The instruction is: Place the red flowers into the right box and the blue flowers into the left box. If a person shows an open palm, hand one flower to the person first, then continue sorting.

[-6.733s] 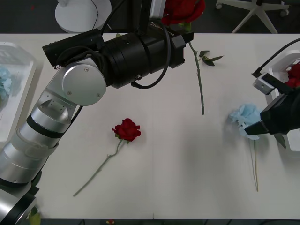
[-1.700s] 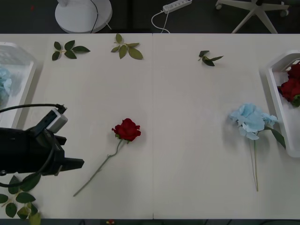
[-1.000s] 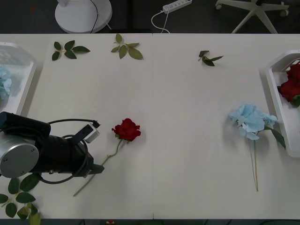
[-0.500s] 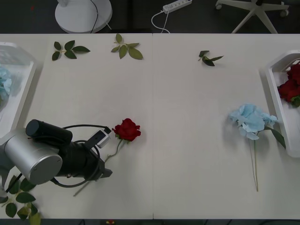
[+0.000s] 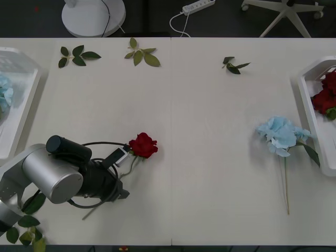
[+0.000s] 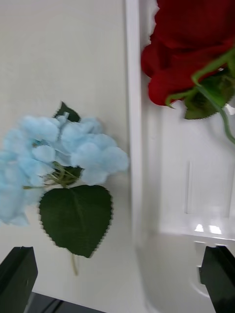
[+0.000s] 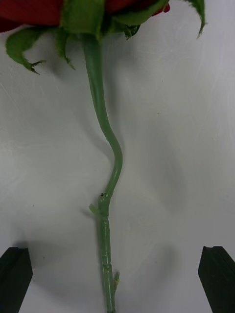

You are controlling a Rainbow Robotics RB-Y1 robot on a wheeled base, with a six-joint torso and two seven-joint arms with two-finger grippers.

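Observation:
One red flower lies on the table left of centre, its stem running toward the front edge. My left gripper hangs low over that stem, open, with a finger on either side of it. A blue flower lies at the right, just beside the right box, which holds more red flowers. My right gripper is open above that box's rim, close to the blue flower. The left box holds a blue flower.
Loose leaf sprigs lie along the far table edge, and another sprig lies at the front left corner. A white fan base and a chair base stand on the floor beyond the table.
My left arm has swung in from the left edge to the rose's stem and come down over it. The flowers on the table have not moved.

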